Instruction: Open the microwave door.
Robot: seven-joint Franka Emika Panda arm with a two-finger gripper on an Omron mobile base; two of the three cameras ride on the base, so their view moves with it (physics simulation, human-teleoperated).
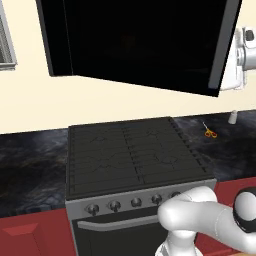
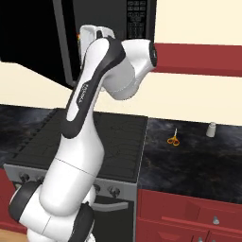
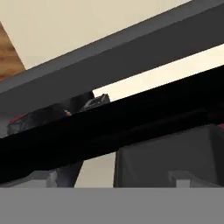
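My gripper (image 3: pixel 113 177) is right up at the handle (image 3: pixel 109 61); can't tell if fingers are apart or clamped. Door (image 1: pixel 145 42) hangs above the stove (image 1: pixel 132 155), swung partway out already. I judge it approx half done, more swing left.

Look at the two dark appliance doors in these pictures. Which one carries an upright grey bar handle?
The microwave door, the wide glossy black panel above the stove. The oven door below the knobs has a horizontal silver handle instead.
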